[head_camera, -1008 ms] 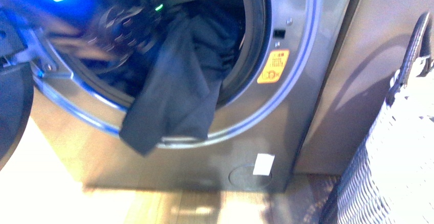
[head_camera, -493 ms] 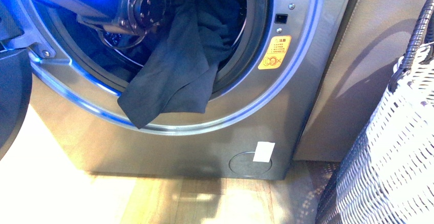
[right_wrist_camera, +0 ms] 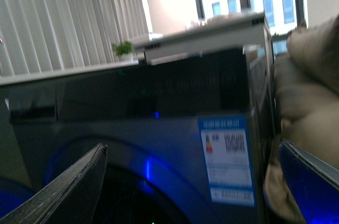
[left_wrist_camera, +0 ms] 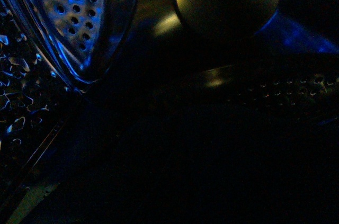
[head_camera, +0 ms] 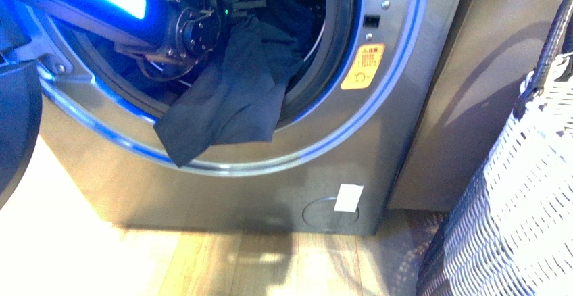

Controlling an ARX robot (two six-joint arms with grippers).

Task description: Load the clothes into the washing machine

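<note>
The silver-grey washing machine (head_camera: 378, 140) fills the front view, its round porthole open. The dark navy clothes (head_camera: 230, 100) hang from inside the drum over the porthole's lower rim, the loose end outside. My left arm, lit blue, reaches into the drum from the upper left. My left gripper (head_camera: 230, 9) is inside the mouth, shut on the upper part of the clothes; its fingers are hidden. The left wrist view shows only the perforated steel drum (left_wrist_camera: 79, 12), the rest being dark. My right gripper (right_wrist_camera: 193, 181) is open and empty, facing the washer's blue-white label (right_wrist_camera: 228, 160).
The open washer door (head_camera: 17, 127) is at the far left. A white woven basket (head_camera: 520, 208) with a dark handle stands at the right, next to a grey panel. A yellow sticker (head_camera: 361, 66) is beside the porthole. A beige cushion (right_wrist_camera: 307, 102) shows in the right wrist view.
My left arm has pushed further into the drum mouth. The clothes' hanging end has risen a little on the rim.
</note>
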